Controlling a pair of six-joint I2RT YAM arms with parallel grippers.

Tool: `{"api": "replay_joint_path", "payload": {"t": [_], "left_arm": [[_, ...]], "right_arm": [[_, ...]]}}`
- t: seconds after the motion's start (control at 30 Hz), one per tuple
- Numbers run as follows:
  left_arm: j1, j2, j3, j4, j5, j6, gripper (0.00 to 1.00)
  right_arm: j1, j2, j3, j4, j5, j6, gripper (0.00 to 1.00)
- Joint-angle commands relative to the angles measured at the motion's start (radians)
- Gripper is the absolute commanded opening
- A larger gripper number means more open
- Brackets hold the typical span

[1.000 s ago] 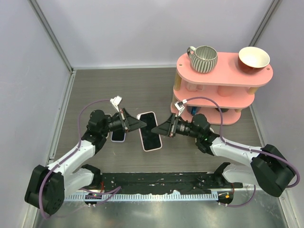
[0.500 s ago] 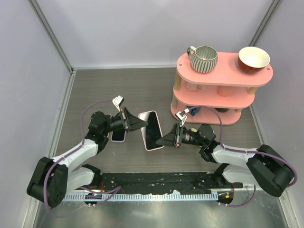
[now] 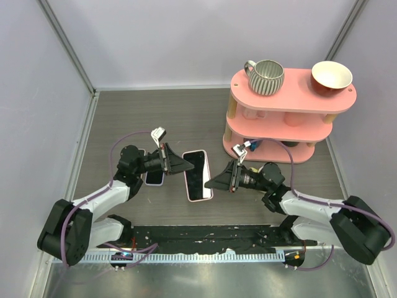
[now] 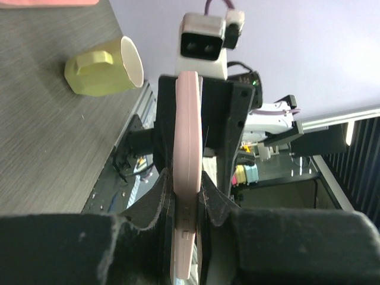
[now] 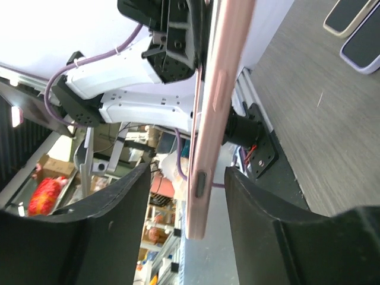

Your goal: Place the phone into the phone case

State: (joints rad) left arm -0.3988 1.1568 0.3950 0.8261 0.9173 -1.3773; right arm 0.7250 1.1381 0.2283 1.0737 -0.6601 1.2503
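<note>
I see the left gripper (image 3: 180,164) pinching one long edge of the smooth, pink-rimmed rectangular phone (image 3: 198,177) with the glossy black face, holding it above the grey, wood-grained tabletop (image 3: 155,118). The right gripper (image 3: 214,181) straddles the opposite edge, its black fingers spread with a gap on each side. A pale-rimmed, dark-faced flat rectangle (image 3: 155,177), possibly the case, lies on the table under the left arm.

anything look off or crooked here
Nothing spilled or damaged. The pink phone is askew, clamped at one side by the left fingers, with the right fingers open around its other side.
</note>
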Motion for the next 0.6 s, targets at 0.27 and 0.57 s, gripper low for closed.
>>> {"api": "replay_joint_path", "payload": {"t": [0.27,0.57], "left_arm": [[-0.08,-0.023,0.015,0.088,0.098,0.015,0.0],[-0.081,-0.028,0.025,0.048,0.126,0.029,0.0]], "right_arm": [[0.002,-0.12,0.269,-0.578,0.199,-0.307,0.61],[0.001,-0.109,0.287,-0.518,0.158,-0.276,0.46]]}}
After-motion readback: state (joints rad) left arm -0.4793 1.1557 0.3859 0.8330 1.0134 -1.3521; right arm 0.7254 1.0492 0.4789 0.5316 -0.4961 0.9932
